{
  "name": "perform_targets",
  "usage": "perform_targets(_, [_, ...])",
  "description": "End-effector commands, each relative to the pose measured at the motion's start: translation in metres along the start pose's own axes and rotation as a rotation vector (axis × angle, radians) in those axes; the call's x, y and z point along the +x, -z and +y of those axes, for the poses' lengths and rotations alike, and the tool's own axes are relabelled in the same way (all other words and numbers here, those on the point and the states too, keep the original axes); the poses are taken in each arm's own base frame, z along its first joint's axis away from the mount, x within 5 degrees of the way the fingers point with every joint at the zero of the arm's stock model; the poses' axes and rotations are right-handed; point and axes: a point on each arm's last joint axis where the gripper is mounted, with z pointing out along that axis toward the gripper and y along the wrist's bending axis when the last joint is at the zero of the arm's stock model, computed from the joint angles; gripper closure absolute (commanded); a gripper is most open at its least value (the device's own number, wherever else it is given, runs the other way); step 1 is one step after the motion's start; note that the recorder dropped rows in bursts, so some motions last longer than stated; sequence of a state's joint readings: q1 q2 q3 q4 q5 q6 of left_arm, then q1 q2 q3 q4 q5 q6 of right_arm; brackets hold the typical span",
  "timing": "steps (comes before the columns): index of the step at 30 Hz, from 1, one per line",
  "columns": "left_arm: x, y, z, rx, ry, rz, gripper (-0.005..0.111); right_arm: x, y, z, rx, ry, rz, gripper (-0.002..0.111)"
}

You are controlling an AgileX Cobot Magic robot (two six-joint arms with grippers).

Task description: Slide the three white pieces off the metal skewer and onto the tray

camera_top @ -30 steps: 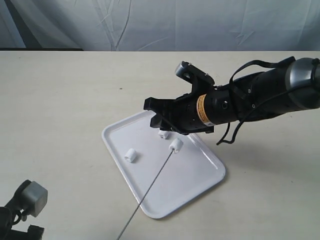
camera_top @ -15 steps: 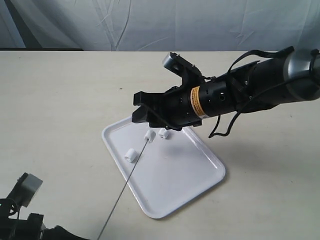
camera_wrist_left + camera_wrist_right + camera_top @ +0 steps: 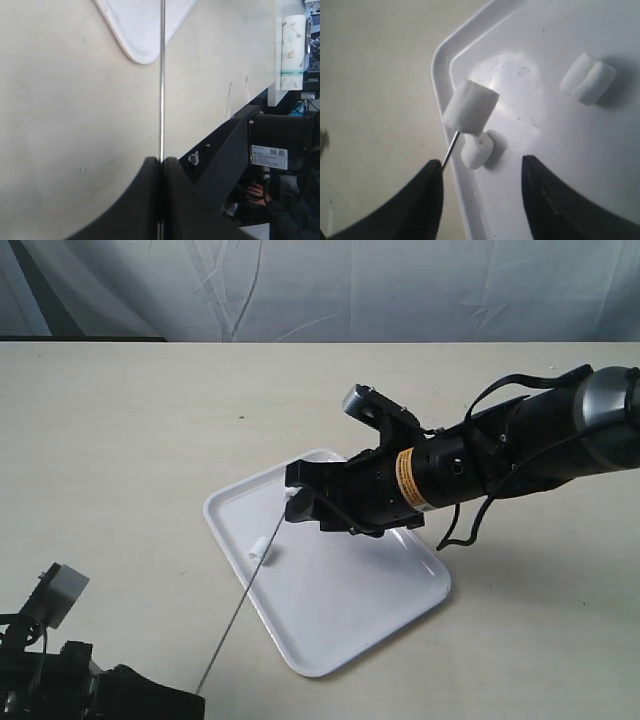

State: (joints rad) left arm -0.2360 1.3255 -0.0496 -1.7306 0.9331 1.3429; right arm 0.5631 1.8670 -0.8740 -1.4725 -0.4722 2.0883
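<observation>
Dropping lower since a moment ago, the right hand (image 3: 481, 170) hangs wide open and empty over the tray (image 3: 350, 610), the left hand (image 3: 161, 162) grips the metal stick (image 3: 161, 90), two white pieces (image 3: 587, 82) lie on the tray, and the last piece (image 3: 470, 106) waits on the stick's tip.

Lab bench (image 3: 120, 440) with draped backdrop (image 3: 350, 290)

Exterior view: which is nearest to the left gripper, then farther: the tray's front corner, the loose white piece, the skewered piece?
1. Tray's front corner, at the bottom.
2. Loose white piece, on the tray's left part.
3. Skewered piece, on the metal skewer tip.
</observation>
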Motion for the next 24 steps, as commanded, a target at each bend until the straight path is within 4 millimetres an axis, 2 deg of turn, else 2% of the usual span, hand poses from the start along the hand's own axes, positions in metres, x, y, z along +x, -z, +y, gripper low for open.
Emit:
perform_targets(1, [-0.001,0.000,-0.007,0.065,-0.004,0.000,0.107,0.000,0.003,0.003,-0.038,-0.057,-0.002,0.070])
perform_targets(2, [-0.001,0.000,-0.009,0.088,-0.005,0.006,0.107,0.000,0.003,0.003,-0.038,-0.057,-0.002,0.080])
perform_targets(4, [0.000,0.001,-0.013,0.130,0.000,0.016,0.107,-0.001,0.003,0.003,-0.036,-0.051,-0.004,0.092])
perform_targets(7, [0.007,0.002,-0.016,0.177,0.025,0.059,0.107,-0.003,0.003,0.003,-0.024,-0.049,-0.019,0.092])
perform_targets(9, [0.022,0.003,-0.012,0.173,0.043,0.111,0.107,-0.006,0.003,0.003,-0.014,-0.048,-0.033,0.092])
perform_targets(13, [0.027,0.003,-0.010,0.149,0.037,0.174,0.107,-0.007,0.003,0.001,0.010,-0.052,-0.049,0.092])
perform_targets(19, [0.023,0.003,-0.007,0.119,0.059,0.130,0.107,-0.008,0.003,-0.002,0.041,-0.048,-0.064,0.092])
perform_targets(24, [0.015,0.001,0.007,-0.038,0.089,0.031,0.107,-0.008,0.004,-0.006,0.093,0.050,-0.052,0.092])
